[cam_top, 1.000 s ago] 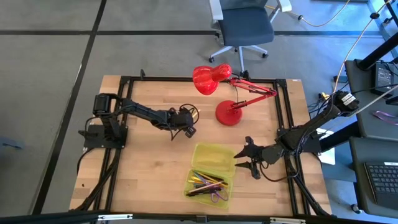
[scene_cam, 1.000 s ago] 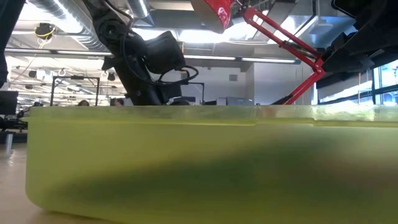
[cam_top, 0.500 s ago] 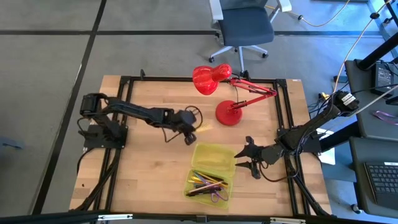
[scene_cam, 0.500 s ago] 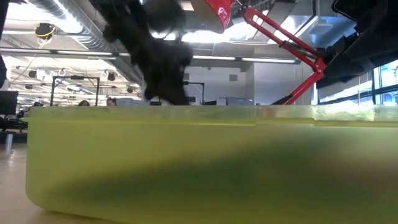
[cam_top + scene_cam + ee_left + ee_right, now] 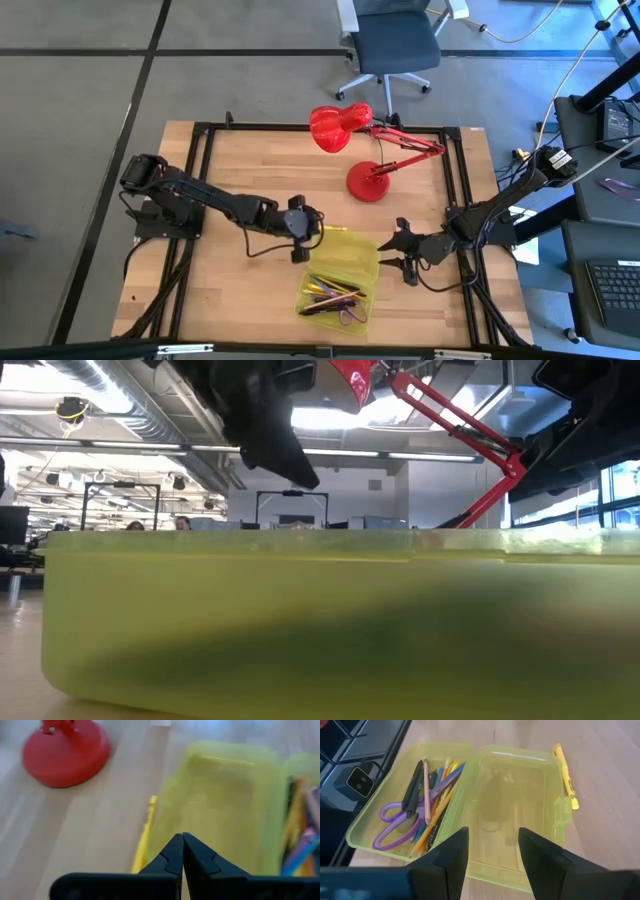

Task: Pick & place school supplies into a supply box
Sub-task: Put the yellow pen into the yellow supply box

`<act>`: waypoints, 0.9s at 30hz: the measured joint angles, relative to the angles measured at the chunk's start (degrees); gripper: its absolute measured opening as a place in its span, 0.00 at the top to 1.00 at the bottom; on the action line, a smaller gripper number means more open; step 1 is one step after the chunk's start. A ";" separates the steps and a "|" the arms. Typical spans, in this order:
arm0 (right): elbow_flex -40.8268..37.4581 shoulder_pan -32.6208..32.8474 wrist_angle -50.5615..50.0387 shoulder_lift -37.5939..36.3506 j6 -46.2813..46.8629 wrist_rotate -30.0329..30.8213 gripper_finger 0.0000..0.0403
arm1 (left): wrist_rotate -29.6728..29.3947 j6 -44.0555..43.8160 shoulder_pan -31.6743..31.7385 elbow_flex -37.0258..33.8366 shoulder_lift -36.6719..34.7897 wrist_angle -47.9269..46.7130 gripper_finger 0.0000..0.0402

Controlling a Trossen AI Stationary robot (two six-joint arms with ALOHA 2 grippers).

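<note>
High view showed the left gripper [image 5: 308,237], fingers pressed together and empty, at center frame beside a yellow marker [image 5: 335,229] lying against the supply box [image 5: 345,255], not touching it; right gripper [image 5: 393,252] spread, waiting right of box.

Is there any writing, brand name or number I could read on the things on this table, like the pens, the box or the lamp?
None can be read.
yellow marker beside the supply box: a small dark mark on its barrel, too small to read.
pens and pencils in the box: no legible print.
red desk lamp: no label visible.
</note>
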 joint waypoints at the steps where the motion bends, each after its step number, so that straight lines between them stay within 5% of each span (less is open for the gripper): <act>1: 0.00 0.00 0.00 0.00 0.25 -0.01 0.56 | -0.73 0.55 0.28 0.00 0.00 -0.41 0.99; 16: 0.00 0.00 -0.07 0.00 1.42 0.00 0.56 | -0.74 0.71 1.28 0.02 0.00 -0.36 0.97; 27: 0.00 0.00 -0.72 0.00 1.04 0.00 0.56 | 2.22 -3.70 1.44 0.07 0.00 -1.13 0.68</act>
